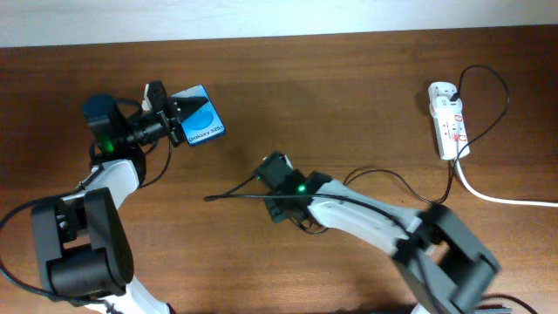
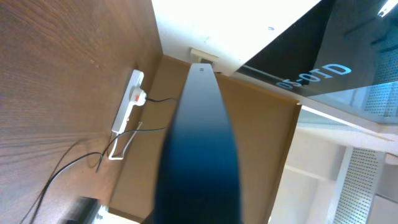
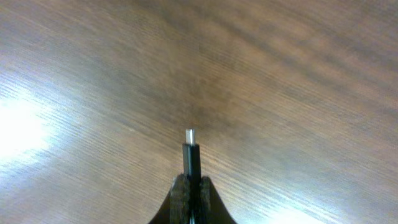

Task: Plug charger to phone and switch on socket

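Note:
My left gripper [image 1: 173, 119] is shut on the phone [image 1: 200, 117] and holds it off the table at the far left, blue screen up. In the left wrist view the phone [image 2: 199, 149] is a dark blue blur seen edge-on, and it hides the fingers. My right gripper [image 1: 220, 197] is shut on the charger connector [image 3: 191, 152], whose silver tip sticks out above the wood. The connector [image 1: 207, 199] lies below and right of the phone, apart from it. The thin black cable [image 1: 384, 177] runs right to the white socket [image 1: 447, 120], which also shows in the left wrist view [image 2: 127, 102].
A thick white cord [image 1: 501, 197] leaves the socket towards the right edge. The charger cable loops past the socket's far end [image 1: 504, 87]. The table's back edge meets a pale wall at the top. The right arm lies across the middle front of the table.

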Available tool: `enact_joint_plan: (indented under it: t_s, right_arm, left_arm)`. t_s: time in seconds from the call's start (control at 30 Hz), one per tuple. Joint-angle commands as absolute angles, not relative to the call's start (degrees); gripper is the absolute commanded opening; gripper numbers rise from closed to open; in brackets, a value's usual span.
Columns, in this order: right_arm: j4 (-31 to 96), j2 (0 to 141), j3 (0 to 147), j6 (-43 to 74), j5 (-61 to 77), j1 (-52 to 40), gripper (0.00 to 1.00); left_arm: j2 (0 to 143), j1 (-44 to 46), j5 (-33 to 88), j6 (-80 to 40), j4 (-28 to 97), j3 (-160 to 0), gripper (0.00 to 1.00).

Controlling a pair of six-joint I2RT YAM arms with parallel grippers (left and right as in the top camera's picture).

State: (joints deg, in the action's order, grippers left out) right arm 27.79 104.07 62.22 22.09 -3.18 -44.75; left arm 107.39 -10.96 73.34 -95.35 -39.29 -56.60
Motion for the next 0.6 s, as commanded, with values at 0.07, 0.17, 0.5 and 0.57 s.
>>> enact_joint_plan:
  t_s: [0.07,0.17,0.5,0.57]
  right_arm:
    - [30.7,83.8,65.7,16.7,31.4,-27.4,0.04]
    - [32.8,83.7,65.1,16.8,44.1,-19.8,0.04]
    - [39.4,83.7,65.0,25.1,54.7,-15.8,0.04]
    - [35.1,83.7,65.0,34.1,55.2,-17.4,0.04]
  left_arm:
    - [109.0,-8.5,74.0,-83.7,-35.5,-58.0,0.00]
    - [109.1,-4.5,70.7,-82.8,-35.5,-58.4,0.00]
    - [116.9,6.2,66.5,-96.1,-36.8,-71.1,0.00]
    - [116.9,6.2,66.2,-95.5,-36.8,-71.1,0.00]
